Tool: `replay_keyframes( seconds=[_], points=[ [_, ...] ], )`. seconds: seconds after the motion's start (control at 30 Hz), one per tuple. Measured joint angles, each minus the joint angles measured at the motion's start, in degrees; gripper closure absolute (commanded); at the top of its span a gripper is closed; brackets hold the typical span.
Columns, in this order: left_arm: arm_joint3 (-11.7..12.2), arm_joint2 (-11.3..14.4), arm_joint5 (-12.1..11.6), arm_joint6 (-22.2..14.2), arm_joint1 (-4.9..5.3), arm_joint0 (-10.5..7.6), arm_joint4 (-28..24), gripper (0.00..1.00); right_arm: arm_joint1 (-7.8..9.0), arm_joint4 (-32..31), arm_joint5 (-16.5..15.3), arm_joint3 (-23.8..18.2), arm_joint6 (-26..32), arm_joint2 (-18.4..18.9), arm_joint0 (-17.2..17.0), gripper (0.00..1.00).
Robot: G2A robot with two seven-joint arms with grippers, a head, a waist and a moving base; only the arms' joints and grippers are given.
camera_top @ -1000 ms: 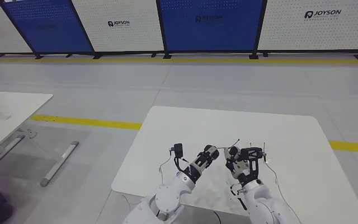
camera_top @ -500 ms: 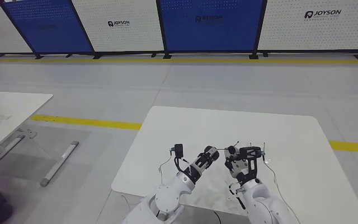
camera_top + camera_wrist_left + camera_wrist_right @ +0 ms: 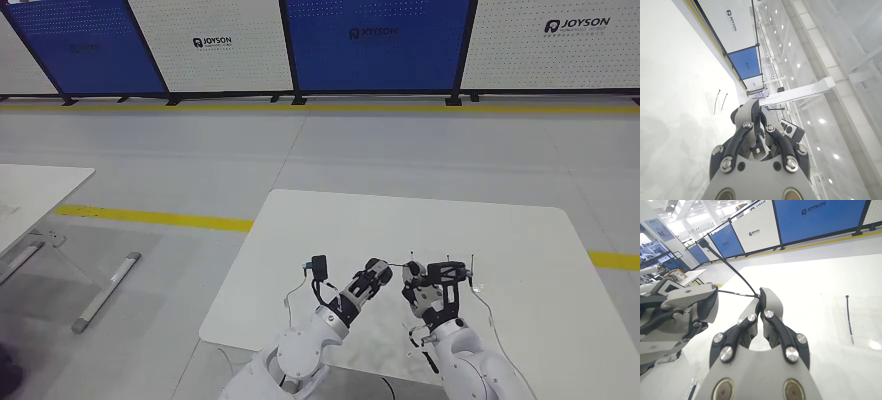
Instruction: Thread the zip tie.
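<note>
A black zip tie (image 3: pixel 730 267) is held above the white table (image 3: pixel 500 230) between both grippers. My right gripper (image 3: pixel 759 295) is shut on it at a bend. From there one strand rises to the square head (image 3: pixel 704 243), and the other runs across to my left gripper (image 3: pixel 714 291), which is shut on that end. In the left wrist view the left gripper (image 3: pixel 758 106) has its fingers pressed together, with a short piece of the zip tie (image 3: pixel 777 109) sticking out beyond them. From above, the two grippers (image 3: pixel 378 270) (image 3: pixel 415 278) sit close together over the middle of the table.
Two spare zip ties (image 3: pixel 716 103) (image 3: pixel 724 102) lie side by side on the table beyond the left gripper. One of them lies on a clear plastic sheet (image 3: pixel 863 321) past the right gripper. A second white table (image 3: pixel 30 200) stands at the far left.
The zip tie's free end has swung in from pointing up and right to standing shorter, nearer the left gripper. Both arms have barely shifted.
</note>
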Motion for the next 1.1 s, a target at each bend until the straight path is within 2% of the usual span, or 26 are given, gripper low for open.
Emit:
replay_keyframes(
  seconds=[0.4, 0.87, 1.1],
  points=[
    [-0.1, 0.2, -1.2, 0.7, -0.18, 0.21, -0.2, 1.0, 0.1, -0.2, -1.1, 0.7, 0.9, -0.1, 0.4, 1.0],
    [-2.0, 0.2, -2.7, 0.0, -0.17, 1.25, -0.5, 1.0, 0.28, -0.2, -2.6, 1.1, 2.0, -0.2, 0.5, 1.0],
    [-2.8, -0.2, -4.7, -1.0, -0.1, 1.94, -1.8, 1.0, 0.5, 1.2, -6.0, 1.2, 3.6, -0.3, 0.6, 1.0]
  ],
)
